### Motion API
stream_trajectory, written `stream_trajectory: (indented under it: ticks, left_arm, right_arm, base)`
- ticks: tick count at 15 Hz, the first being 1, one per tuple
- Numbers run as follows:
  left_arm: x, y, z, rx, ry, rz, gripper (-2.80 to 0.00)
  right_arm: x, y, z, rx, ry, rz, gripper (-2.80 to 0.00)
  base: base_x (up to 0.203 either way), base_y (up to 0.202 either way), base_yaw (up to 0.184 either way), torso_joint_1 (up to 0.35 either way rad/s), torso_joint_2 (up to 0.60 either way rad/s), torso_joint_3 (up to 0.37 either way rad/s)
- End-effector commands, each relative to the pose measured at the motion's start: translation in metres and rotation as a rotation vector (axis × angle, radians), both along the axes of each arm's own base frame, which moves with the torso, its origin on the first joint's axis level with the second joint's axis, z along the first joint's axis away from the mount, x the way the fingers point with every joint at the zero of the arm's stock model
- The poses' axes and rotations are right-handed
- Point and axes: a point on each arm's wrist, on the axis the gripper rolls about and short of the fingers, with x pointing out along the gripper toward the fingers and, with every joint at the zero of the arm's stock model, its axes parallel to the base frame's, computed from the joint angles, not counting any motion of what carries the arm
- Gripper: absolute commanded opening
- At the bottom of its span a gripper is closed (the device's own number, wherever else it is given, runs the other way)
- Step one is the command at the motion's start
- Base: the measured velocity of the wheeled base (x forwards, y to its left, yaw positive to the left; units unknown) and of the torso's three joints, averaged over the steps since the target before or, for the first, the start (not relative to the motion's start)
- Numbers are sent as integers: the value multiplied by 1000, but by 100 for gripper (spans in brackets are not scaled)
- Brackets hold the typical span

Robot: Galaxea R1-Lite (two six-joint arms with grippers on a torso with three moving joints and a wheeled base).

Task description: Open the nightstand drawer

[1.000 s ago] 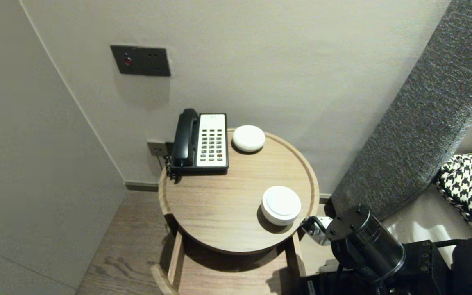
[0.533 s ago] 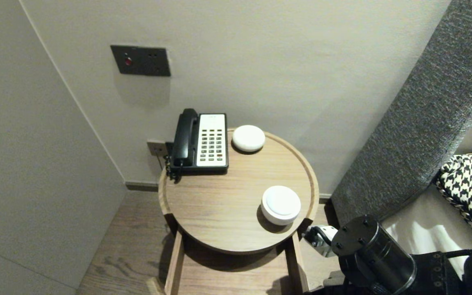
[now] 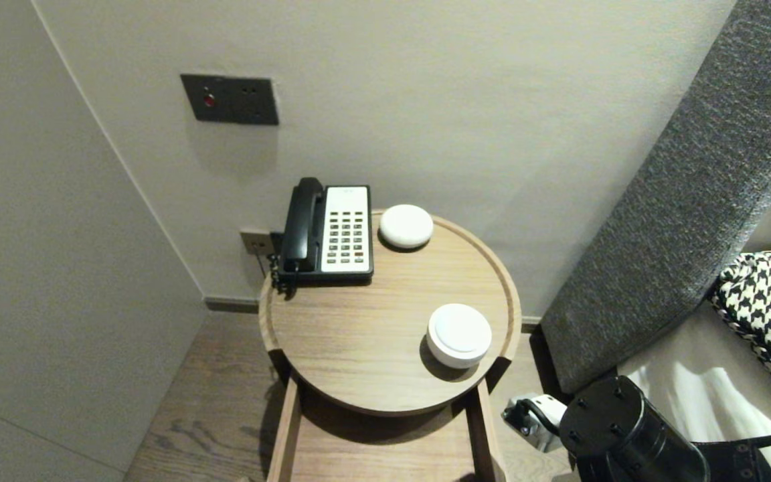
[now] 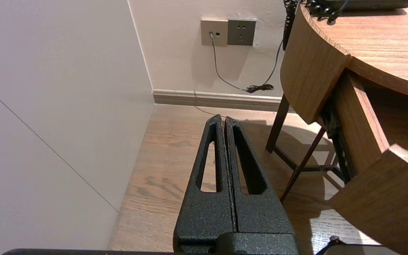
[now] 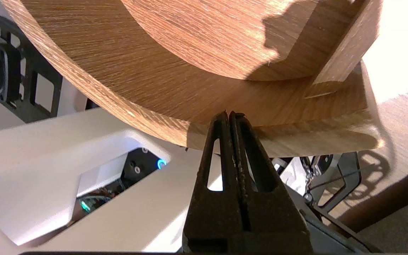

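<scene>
**Right Gripper at Drawer Front**

The right gripper (image 5: 228, 115), fingers pressed together, sits beneath the round table (image 3: 359, 348). Its tips meet the upper edge of the curved drawer front (image 5: 136, 95), which stands out from under the table; contact cannot be confirmed. The left gripper (image 4: 224, 118), likewise closed, hangs parked left of the table.

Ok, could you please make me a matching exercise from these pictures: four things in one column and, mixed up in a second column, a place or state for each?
Things
1. telephone
2. white round box
3. right end effector
4. houndstooth cushion

Places or states
a. shut, below the top of the round table
b. far right, off the table
c. near the table's front right rim
d. at the table's back left

Pairs: 1-d, 2-c, 3-a, 4-b
</scene>
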Motion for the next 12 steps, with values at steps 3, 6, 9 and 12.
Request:
stream_trajectory:
  ticks: [3,6,9,12]
  left_arm:
    - [0,0,0,0,-1,1,-280]
    - [0,0,0,0,0,1,-280]
    - [0,0,0,0,0,1,-280]
    - [0,0,0,0,0,1,-280]
  right_arm:
    - [-3,-2,3,19,3,8,-280]
    - [-8,-4,1,22,21,33,-280]
    - [-11,-6,0,30,43,54,-280]
    - [-11,-6,1,36,37,56,-280]
  base:
    - [0,0,0,0,0,0]
    - [0,0,0,0,0,0]
    - [0,0,0,0,0,0]
    - [0,0,0,0,0,0]
